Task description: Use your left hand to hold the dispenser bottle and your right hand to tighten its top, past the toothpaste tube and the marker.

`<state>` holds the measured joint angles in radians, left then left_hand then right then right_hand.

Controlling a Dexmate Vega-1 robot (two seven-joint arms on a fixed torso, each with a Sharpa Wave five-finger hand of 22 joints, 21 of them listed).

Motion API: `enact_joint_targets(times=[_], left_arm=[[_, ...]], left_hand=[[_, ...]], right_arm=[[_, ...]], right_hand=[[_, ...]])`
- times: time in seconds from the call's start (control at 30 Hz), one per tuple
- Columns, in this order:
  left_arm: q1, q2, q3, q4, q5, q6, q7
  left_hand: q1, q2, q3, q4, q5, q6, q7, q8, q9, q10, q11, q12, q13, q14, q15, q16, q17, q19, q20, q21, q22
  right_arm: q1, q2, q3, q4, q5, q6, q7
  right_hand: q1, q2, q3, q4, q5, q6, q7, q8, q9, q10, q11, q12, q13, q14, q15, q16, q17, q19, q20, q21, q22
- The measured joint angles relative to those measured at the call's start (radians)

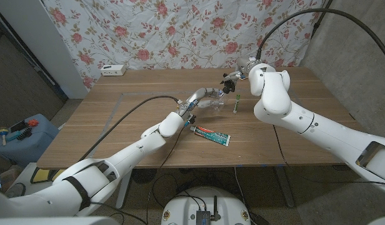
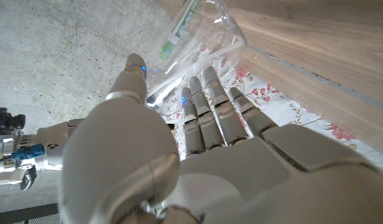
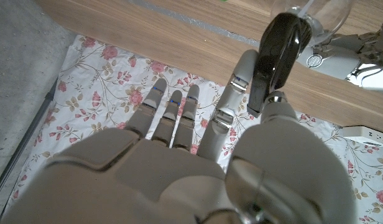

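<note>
The head camera looked down from above over the whole wooden table [image 1: 117, 119], toward the floral cloth [image 1: 180, 31] at the back. Each wrist camera sat very close behind its own hand, turned upside down. All three shared the table and cloth.

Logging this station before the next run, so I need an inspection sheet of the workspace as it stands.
Surface: wooden table, taped outline on it.
Job's things: clear dispenser bottle gripped by left hand; black pump top pinched by right hand.
Clutter: toothpaste tube and green marker lying on the table.
Cables: black cable across the table.
Surroundings: floral cloth backdrop; white device at the far edge.
</note>
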<state>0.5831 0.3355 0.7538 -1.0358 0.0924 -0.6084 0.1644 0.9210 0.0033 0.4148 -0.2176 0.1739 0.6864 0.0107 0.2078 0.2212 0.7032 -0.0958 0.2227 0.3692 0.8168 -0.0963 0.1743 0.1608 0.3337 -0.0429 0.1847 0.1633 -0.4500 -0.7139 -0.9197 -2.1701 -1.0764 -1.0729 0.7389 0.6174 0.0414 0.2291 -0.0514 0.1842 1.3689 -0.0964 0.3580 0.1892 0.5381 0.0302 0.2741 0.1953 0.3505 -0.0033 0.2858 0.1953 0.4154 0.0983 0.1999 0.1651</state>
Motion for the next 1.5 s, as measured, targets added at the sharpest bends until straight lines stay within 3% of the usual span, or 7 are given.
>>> enact_joint_targets(times=[0.43, 1.0, 1.03, 1.07, 1.33, 1.37, 1.5], left_arm=[[0.000, 0.000, 0.000, 0.000, 0.000, 0.000, 0.001], [-0.002, -0.004, -0.001, 0.015, 0.000, 0.000, 0.001], [-0.003, -0.005, -0.001, 0.017, -0.003, -0.005, 0.002], [-0.004, -0.006, -0.001, 0.018, -0.003, -0.005, 0.002], [-0.011, -0.010, 0.001, 0.028, -0.003, -0.005, 0.002], [-0.011, -0.010, 0.001, 0.028, -0.004, -0.010, 0.002], [-0.015, -0.013, 0.003, 0.033, -0.004, -0.011, 0.001]], left_hand=[[0.000, 0.000, 0.000, 0.000, -0.001, 0.000, 0.000, -0.002, 0.000, 0.000, 0.000, 0.000, 0.000, 0.000, 0.000, 0.000, -0.001, 0.000, 0.000, 0.000, 0.000], [0.000, 0.000, 0.000, 0.000, -0.003, 0.002, -0.002, 0.000, -0.001, 0.004, -0.001, -0.004, 0.000, 0.000, 0.000, -0.001, 0.000, 0.000, 0.000, 0.000, 0.000], [0.000, 0.000, 0.000, 0.000, -0.002, 0.002, -0.002, 0.000, -0.001, 0.004, -0.001, -0.004, 0.000, 0.000, 0.000, -0.001, 0.000, 0.000, 0.000, 0.000, 0.000], [0.000, 0.000, 0.000, 0.000, -0.001, 0.002, -0.002, 0.000, -0.001, 0.004, -0.001, -0.004, 0.000, 0.000, 0.000, -0.001, 0.000, 0.000, 0.000, 0.000, 0.000], [0.000, 0.000, 0.000, 0.000, 0.001, 0.002, -0.002, 0.000, 0.000, 0.004, -0.001, -0.005, 0.000, 0.000, 0.000, -0.001, 0.000, 0.000, 0.000, 0.000, 0.000], [0.000, 0.000, 0.000, 0.000, 0.001, 0.002, -0.002, 0.000, 0.000, 0.004, -0.001, -0.005, 0.000, 0.000, 0.000, -0.001, 0.000, 0.000, 0.000, 0.000, 0.000], [0.000, 0.000, 0.000, 0.000, 0.001, 0.002, -0.002, 0.000, 0.000, 0.003, 0.000, -0.007, 0.000, 0.000, 0.000, -0.001, 0.000, 0.000, 0.000, 0.000, 0.000]], right_arm=[[-0.028, 0.042, 0.026, 0.019, -0.027, -0.005, 0.012], [-0.030, 0.047, 0.027, 0.023, -0.127, -0.025, 0.064], [-0.048, 0.101, 0.045, 0.056, -0.131, -0.025, 0.065], [-0.048, 0.101, 0.045, 0.056, -0.133, -0.025, 0.065], [-0.048, 0.101, 0.045, 0.056, -0.148, -0.022, 0.066], [-0.066, 0.124, 0.068, 0.068, -0.148, -0.020, 0.066], [-0.072, 0.127, 0.077, 0.068, -0.148, -0.012, 0.063]], right_hand=[[0.007, 0.007, 0.004, -0.012, 0.000, 0.025, 0.004, 0.012, -0.001, 0.022, -0.010, 0.000, 0.000, 0.019, -0.006, 0.007, 0.003, 0.005, 0.005, 0.000, 0.000], [0.020, 0.020, 0.014, -0.033, 0.000, 0.050, 0.000, 0.069, 0.000, 0.084, -0.009, 0.000, -0.002, 0.063, -0.016, 0.011, 0.003, 0.009, 0.009, -0.004, 0.000], [0.020, 0.020, 0.014, -0.037, 0.000, 0.050, 0.000, 0.074, 0.000, 0.084, -0.009, 0.000, -0.004, 0.066, -0.016, 0.011, 0.003, 0.009, 0.009, -0.004, 0.000], [0.020, 0.020, 0.015, -0.039, 0.000, 0.050, 0.000, 0.078, 0.000, 0.088, -0.005, 0.000, -0.005, 0.066, -0.016, 0.011, 0.003, 0.009, 0.009, -0.004, 0.000], [0.020, 0.020, 0.015, -0.040, 0.000, 0.050, 0.000, 0.101, 0.000, 0.097, -0.007, -0.002, -0.005, 0.077, -0.020, 0.011, 0.003, 0.018, 0.007, -0.004, 0.000], [0.017, 0.021, 0.015, -0.040, 0.000, 0.050, 0.000, 0.107, 0.000, 0.096, -0.006, -0.007, -0.005, 0.077, -0.020, 0.011, 0.002, 0.018, 0.007, -0.004, 0.000], [-0.029, 0.009, -0.004, -0.029, 0.000, 0.037, 0.012, 0.115, -0.003, 0.081, 0.007, -0.019, -0.005, 0.065, -0.009, 0.006, 0.003, 0.013, 0.012, -0.008, 0.000]])
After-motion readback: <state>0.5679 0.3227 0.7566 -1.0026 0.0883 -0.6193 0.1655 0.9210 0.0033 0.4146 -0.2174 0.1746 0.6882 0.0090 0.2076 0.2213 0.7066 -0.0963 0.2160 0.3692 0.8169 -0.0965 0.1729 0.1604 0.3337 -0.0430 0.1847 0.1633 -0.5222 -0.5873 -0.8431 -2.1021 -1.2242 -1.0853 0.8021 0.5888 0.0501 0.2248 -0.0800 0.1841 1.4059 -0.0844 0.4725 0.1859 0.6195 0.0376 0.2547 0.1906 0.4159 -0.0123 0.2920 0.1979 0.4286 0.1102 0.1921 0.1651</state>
